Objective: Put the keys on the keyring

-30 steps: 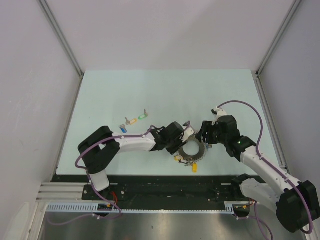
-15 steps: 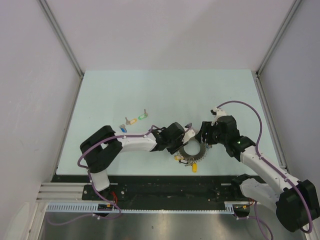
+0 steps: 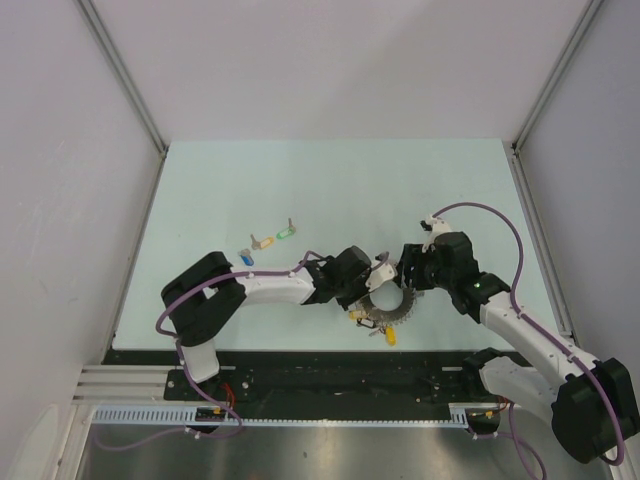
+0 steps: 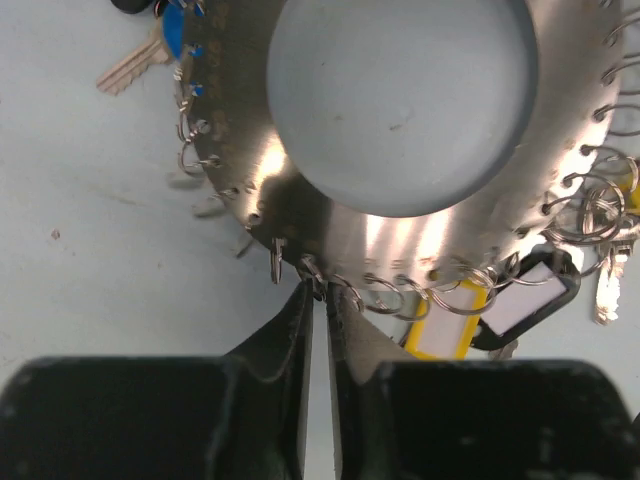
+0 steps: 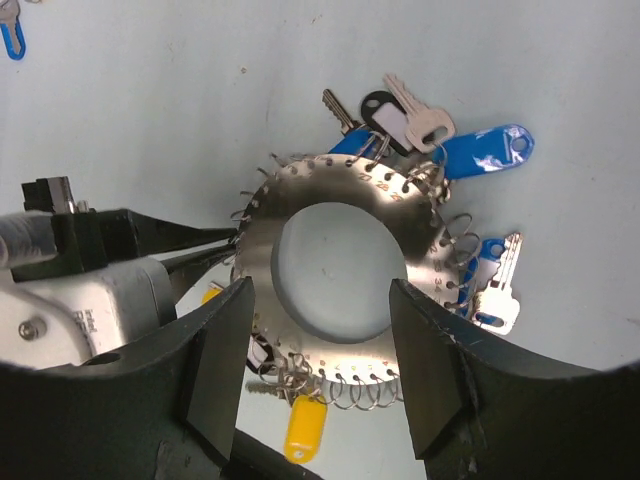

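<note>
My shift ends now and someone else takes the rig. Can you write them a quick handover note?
Left gripper: nearly closed at the keyring rim, by a small wire loop; grip unclear.
Right gripper: open, over the keyring's hole.
Keys: blue key, orange key and green key lie loose on the table, left of the keyring.
Done: several other keys attached.
To do: thread all three on.

The right gripper [image 5: 320, 290] hangs wide open astride the keyring [image 5: 335, 185], which lies flat on the table [image 5: 150, 100]. The left gripper [image 5: 232, 243] closes at a small wire loop on the ring's rim. A blue-tagged key [image 5: 10, 35] lies well apart.
</note>
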